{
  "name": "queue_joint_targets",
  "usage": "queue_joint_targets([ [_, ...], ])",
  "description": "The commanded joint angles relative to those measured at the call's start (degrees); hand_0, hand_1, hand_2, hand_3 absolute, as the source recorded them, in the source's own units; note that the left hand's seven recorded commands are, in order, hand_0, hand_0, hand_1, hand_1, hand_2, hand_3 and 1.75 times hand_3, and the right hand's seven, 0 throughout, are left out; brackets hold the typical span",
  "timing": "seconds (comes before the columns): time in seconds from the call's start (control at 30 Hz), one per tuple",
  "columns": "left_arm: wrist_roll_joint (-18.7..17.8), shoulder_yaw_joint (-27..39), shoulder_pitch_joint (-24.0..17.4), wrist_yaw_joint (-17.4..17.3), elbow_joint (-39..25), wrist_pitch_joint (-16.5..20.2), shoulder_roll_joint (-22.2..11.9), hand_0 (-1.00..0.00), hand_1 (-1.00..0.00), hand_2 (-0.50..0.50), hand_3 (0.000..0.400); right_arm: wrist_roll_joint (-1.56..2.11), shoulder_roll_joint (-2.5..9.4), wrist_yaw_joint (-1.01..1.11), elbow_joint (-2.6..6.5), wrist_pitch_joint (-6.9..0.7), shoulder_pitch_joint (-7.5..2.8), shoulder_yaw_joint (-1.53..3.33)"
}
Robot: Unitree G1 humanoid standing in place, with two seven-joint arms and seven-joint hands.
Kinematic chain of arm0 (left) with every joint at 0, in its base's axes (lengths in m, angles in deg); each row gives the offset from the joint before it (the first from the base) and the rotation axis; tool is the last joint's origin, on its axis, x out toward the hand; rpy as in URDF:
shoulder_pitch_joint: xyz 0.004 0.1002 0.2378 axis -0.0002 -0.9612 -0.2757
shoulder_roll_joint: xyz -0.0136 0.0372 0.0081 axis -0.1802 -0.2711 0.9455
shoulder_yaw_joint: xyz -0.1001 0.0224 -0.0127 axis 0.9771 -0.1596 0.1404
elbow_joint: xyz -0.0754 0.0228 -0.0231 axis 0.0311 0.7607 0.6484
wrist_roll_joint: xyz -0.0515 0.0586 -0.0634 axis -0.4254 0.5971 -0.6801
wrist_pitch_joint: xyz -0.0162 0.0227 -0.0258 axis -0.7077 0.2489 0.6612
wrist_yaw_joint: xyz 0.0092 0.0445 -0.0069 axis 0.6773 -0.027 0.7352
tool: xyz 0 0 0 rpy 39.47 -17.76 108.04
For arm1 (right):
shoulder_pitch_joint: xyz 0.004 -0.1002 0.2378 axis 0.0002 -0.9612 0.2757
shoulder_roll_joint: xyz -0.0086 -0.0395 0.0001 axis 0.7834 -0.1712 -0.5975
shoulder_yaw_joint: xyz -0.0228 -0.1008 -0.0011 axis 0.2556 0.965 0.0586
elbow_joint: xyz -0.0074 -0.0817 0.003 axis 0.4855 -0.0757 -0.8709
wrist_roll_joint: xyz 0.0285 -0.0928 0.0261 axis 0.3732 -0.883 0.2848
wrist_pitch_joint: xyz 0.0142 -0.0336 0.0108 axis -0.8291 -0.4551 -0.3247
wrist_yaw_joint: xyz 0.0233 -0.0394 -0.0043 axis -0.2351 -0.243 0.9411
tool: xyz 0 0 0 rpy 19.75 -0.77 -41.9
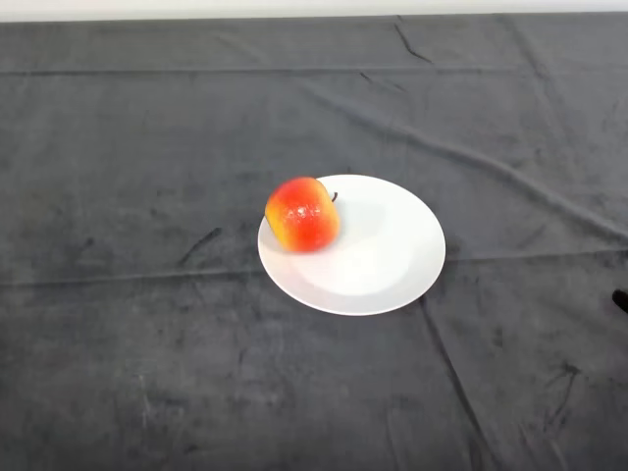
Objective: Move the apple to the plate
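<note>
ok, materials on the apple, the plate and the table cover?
Apple: red-yellow skin with a small bright glint, so smooth and glossy; real fruit or plastic replica, cannot tell.
Plate: plain white, even soft sheen, smooth rim; looks like glazed ceramic, could be melamine.
Table cover: dark grey cloth, matte, with creases and folds; the brushed marks suggest a napped, velvet-like fabric.

Table (147, 373) w/ dark grey wrinkled cloth (491, 118) over it. White round plate (378, 260) sits directly on cloth, approx. centre, slightly to the right.
</note>
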Motion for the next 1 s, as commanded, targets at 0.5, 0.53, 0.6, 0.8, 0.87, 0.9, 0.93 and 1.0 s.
queue_joint_targets([
  [0.5, 1.2, 0.5, -1.5, -0.2, -3.1, 0.3, 0.5, 0.00, 0.00, 0.00, 0.000, 0.80, 2.20, 0.15, 4.39, -3.23, -2.48, -0.64],
  [0.53, 1.2, 0.5, -1.6, -0.3, -3.1, 0.3, 0.5, 0.00, 0.00, 0.00, 0.000, 0.80, 2.20, 0.15, 4.39, -3.23, -2.48, -0.64],
  [0.6, 1.2, 0.6, -1.6, -0.3, -3.1, 0.3, 0.6, 0.00, 0.00, 0.00, 0.000, 0.80, 2.20, 0.15, 4.39, -3.23, -2.48, -0.64],
  [0.8, 1.3, 0.6, -1.6, -0.4, -3.1, 0.4, 0.6, 0.00, 0.00, 0.00, 0.000, 0.80, 2.20, 0.15, 4.38, -3.23, -2.48, -0.65],
  [0.87, 1.4, 0.6, -1.6, -0.5, -3.2, 0.5, 0.6, 0.00, 0.00, 0.00, 0.000, 0.80, 2.20, 0.15, 4.38, -3.23, -2.48, -0.65],
  [0.9, 1.4, 0.7, -1.6, -0.5, -3.2, 0.5, 0.6, 0.00, 0.00, 0.00, 0.000, 0.80, 2.20, 0.15, 4.38, -3.23, -2.48, -0.65],
  [0.93, 1.4, 0.7, -1.6, -0.5, -3.2, 0.5, 0.6, 0.00, 0.00, 0.00, 0.000, 0.80, 2.20, 0.15, 4.38, -3.23, -2.48, -0.65],
  [1.0, 1.4, 0.7, -1.6, -0.5, -3.2, 0.5, 0.6, 0.00, 0.00, 0.00, 0.000, 0.80, 2.20, 0.15, 4.38, -3.24, -2.48, -0.65],
])
